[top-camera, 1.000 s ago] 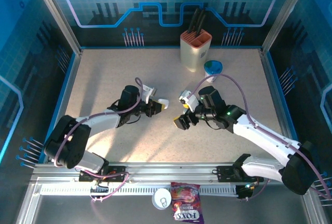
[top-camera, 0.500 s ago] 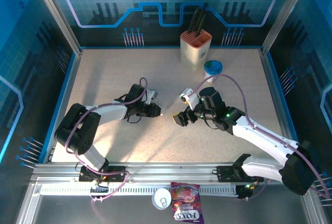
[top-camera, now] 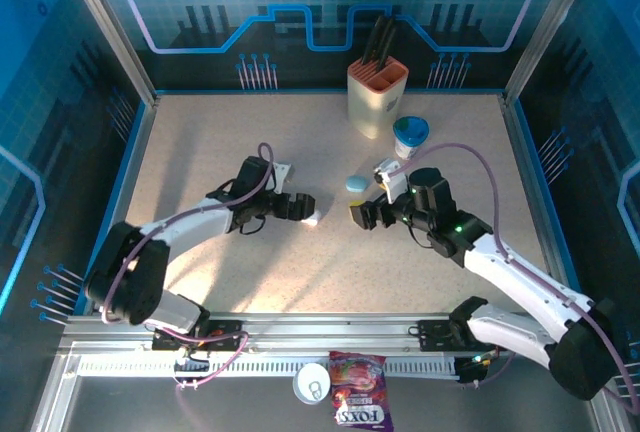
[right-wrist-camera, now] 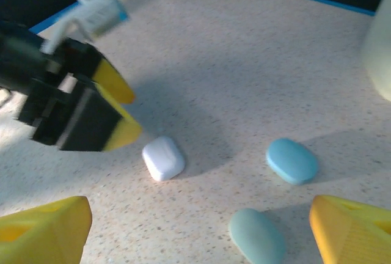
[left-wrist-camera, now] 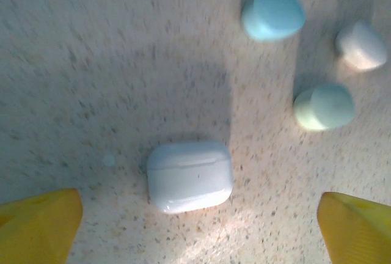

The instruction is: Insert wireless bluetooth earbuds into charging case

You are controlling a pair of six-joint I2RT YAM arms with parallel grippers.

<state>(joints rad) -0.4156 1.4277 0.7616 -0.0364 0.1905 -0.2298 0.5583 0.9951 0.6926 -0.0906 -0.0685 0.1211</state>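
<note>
**Charging case, white, lid shut, lying loose between 2 spread grippers**

Near rail: candy bag point(top-camera: 357, 407); round tin point(top-camera: 312, 384).

Mid surface point(top-camera: 200, 152):
- Left gripper point(top-camera: 298, 209): jaws wide, holding nothing.
- Charging case point(left-wrist-camera: 189, 175): flat on the surface, just ahead of the left gripper's tips.
- Right gripper point(top-camera: 360, 217): opposite the left, equally wide, empty.

Beyond: blue pebble point(left-wrist-camera: 273, 14), white pebble point(left-wrist-camera: 361, 45) and teal pebble point(left-wrist-camera: 324, 107), each apart from the others.

Far edge: knife block point(top-camera: 377, 92); blue cup point(top-camera: 410, 132).

Handling, judged:
- Case: light, rigid and glossy, so it may skid. Pinch across its 2 narrow sides, below the lid seam.
- Earbuds: probably lighter and slicker. Take them by the stem.
</note>
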